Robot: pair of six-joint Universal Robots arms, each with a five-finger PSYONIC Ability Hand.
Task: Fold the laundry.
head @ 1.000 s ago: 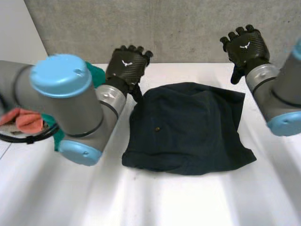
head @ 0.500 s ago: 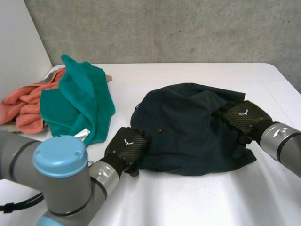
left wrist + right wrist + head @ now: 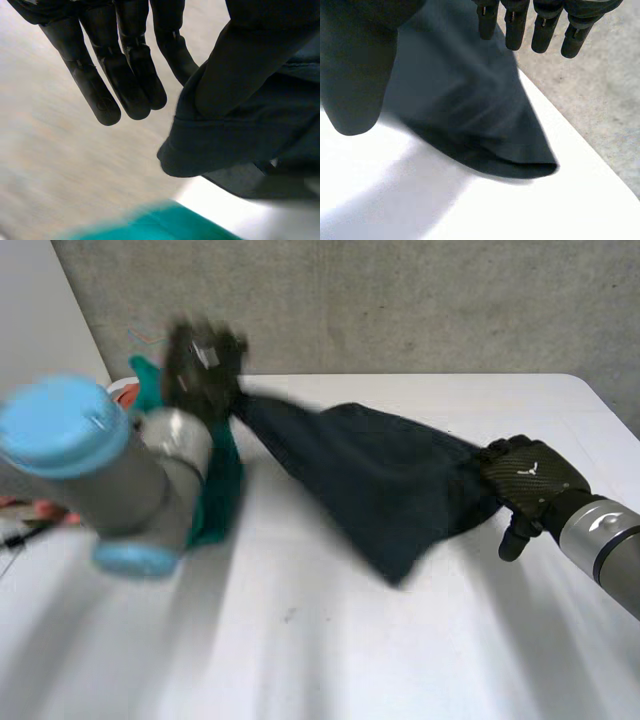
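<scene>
A dark navy garment (image 3: 380, 480) is stretched across the white table (image 3: 350, 660) between both hands. My left hand (image 3: 203, 365) is raised at the far left with one corner of the garment pinched; the cloth rises from the table to it. In the left wrist view the hem (image 3: 225, 145) hangs from under the thumb, beside straight fingers (image 3: 130, 75). My right hand (image 3: 525, 485) hovers at the garment's right edge with straight fingers. In the right wrist view the cloth (image 3: 470, 110) lies flat under the palm, fingers (image 3: 515, 25) straight above it.
A teal towel (image 3: 215, 495) lies at the left, partly behind my left arm (image 3: 110, 475), and shows below the left hand (image 3: 165, 225). A bit of orange cloth (image 3: 122, 390) shows beside it. A grey wall runs behind the table's far edge.
My left hand closed on the garment's near left corner and swung up to the far left, pulling the cloth off the table. The right hand moved slightly right at the right edge.
</scene>
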